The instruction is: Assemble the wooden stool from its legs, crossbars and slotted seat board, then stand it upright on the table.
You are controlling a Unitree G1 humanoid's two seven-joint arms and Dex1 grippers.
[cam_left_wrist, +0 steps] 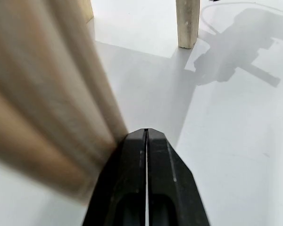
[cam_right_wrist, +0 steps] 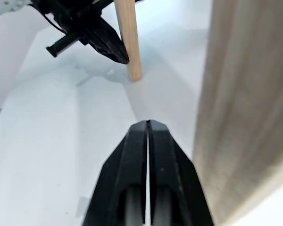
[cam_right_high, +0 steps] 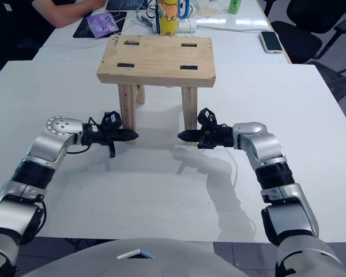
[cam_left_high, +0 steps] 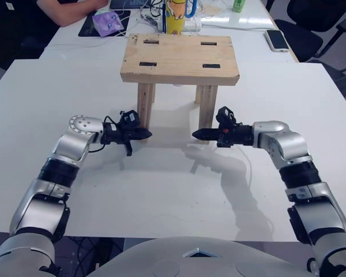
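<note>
On the white table (cam_left_high: 161,196), toward its far edge, the wooden stool (cam_left_high: 180,59) stands upright, left gripper (cam_left_high: 146,134) and right gripper (cam_left_high: 196,135) clenched empty just beside its front legs, bare tabletop nearer.

Arms bent inward; left fingers (cam_left_high: 143,134), right fingers (cam_left_high: 199,135) pressed together.
</note>
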